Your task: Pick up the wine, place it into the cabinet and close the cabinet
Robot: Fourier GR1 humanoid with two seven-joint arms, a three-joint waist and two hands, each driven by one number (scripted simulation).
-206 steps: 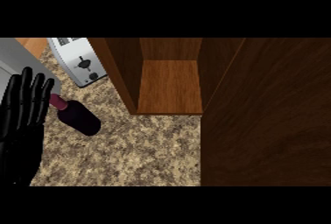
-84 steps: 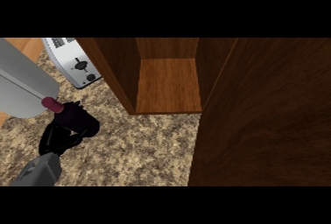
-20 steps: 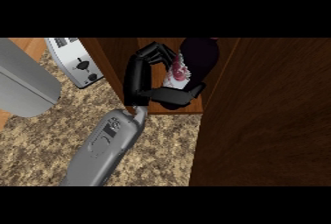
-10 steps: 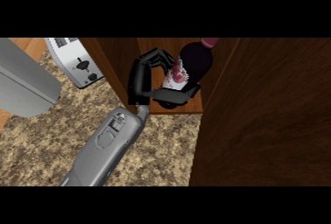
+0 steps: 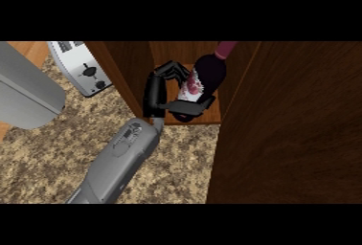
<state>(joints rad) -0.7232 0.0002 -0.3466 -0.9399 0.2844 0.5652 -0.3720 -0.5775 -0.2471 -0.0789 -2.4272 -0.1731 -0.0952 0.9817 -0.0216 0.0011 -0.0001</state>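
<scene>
The wine bottle (image 5: 210, 72) is dark, with a maroon cap and a pale label. It is tilted inside the open wooden cabinet (image 5: 127, 72), neck pointing up and to the right, above the shelf floor (image 5: 209, 115). My left hand (image 5: 160, 94) is shut on the bottle, fingers over its upper side and thumb across the front of its lower part. The grey left forearm (image 5: 120, 158) runs in from the lower left. The bottle's base shows just below the thumb, but I cannot tell whether it rests on the shelf. My right hand shows nowhere.
The cabinet's dark wooden door (image 5: 290, 124) stands open and fills the right side. A silver toaster (image 5: 83, 69) sits on the speckled granite counter (image 5: 50, 158) left of the cabinet. A large grey shape (image 5: 25, 93) covers the left edge.
The bottle, once lying on the counter, was grasped and lifted into the cabinet. Over the last second hand and bottle shifted slightly right and deeper, the neck reaching the top edge.
</scene>
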